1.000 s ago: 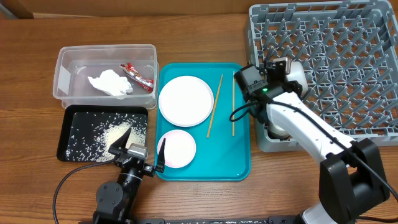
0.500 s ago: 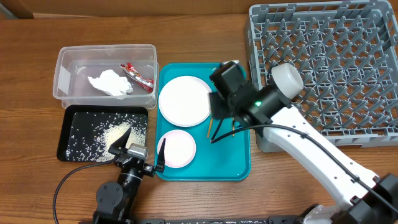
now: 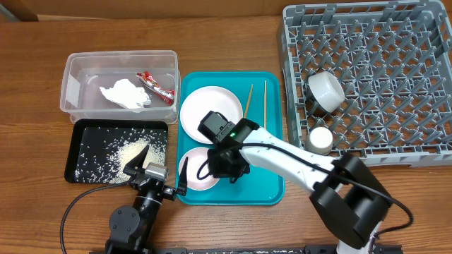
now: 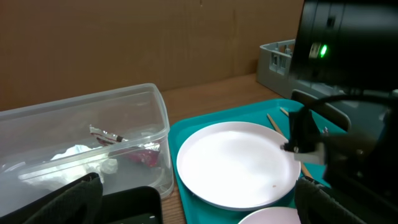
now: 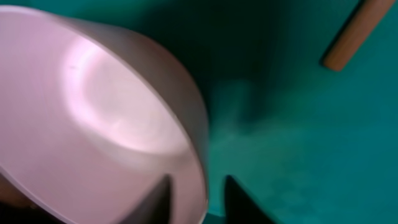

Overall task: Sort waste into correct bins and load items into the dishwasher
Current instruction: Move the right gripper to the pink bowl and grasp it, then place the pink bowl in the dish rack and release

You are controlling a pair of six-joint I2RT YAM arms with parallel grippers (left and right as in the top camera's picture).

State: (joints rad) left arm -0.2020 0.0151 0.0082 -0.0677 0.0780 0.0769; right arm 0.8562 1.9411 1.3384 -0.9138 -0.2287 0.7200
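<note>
My right gripper point(image 3: 224, 168) point(image 5: 199, 200) is down on the teal tray, closing, its jaws on either side of the pink bowl's point(image 3: 196, 169) point(image 5: 93, 124) right rim. The white plate point(image 3: 210, 113) point(image 4: 236, 165) and two chopsticks point(image 3: 244, 120) lie on the tray. The whitish-grey bowl point(image 3: 326, 90) and the white cup point(image 3: 319, 140) sit in the grey dish rack point(image 3: 381, 63). The clear tub point(image 3: 78, 106) holds the red wrapper point(image 3: 155, 86) and the tissue point(image 3: 126, 94). The black tray point(image 3: 88, 137) holds rice point(image 3: 134, 149). My left gripper point(image 3: 161, 169) point(image 4: 196, 200) is open and empty.
The teal tray point(image 3: 268, 176) point(image 5: 298, 124) lies between the bins and the rack. My right arm stretches from the lower right across the tray's lower half. One chopstick end point(image 5: 354, 37) shows near the right gripper. The rack's wall stands just right of the tray.
My right arm has swung left from the dish rack, across the teal tray, and down to the pink bowl. The whitish-grey bowl stays in the rack. The left arm has not moved.
</note>
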